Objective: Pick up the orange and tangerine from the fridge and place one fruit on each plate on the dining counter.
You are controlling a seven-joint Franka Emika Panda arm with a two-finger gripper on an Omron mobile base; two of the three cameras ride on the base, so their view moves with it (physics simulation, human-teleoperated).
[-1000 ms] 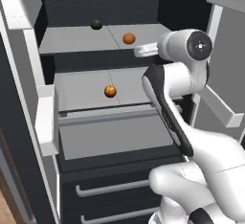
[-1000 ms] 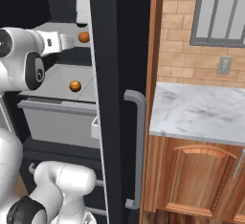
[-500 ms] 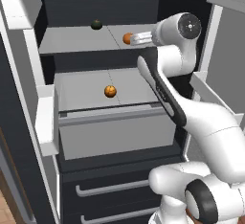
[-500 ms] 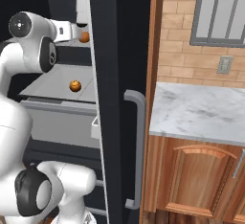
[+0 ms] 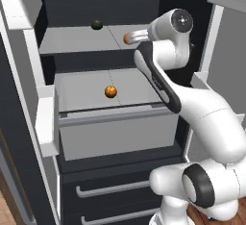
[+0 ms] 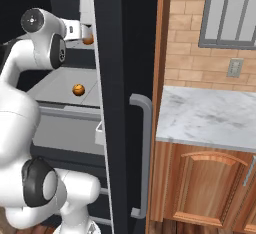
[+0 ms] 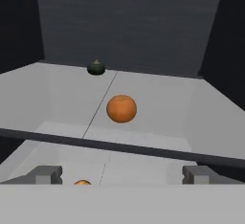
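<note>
Claw [image 7: 122, 174]: two small grey finger tips spread wide, empty, aimed into the tall black fridge [image 5: 29, 137] at the round orange fruit [image 7: 121, 108] on the pale grey upper shelf [image 5: 72, 40]. Left to right there: small dark green round item [image 5: 97, 24], then that fruit just short of the claw; a second smaller orange fruit [image 5: 111, 92] sits one shelf down. Advice: centre the fruit between the tips and go in level before closing; being round, it has no long axis or facing.
</note>
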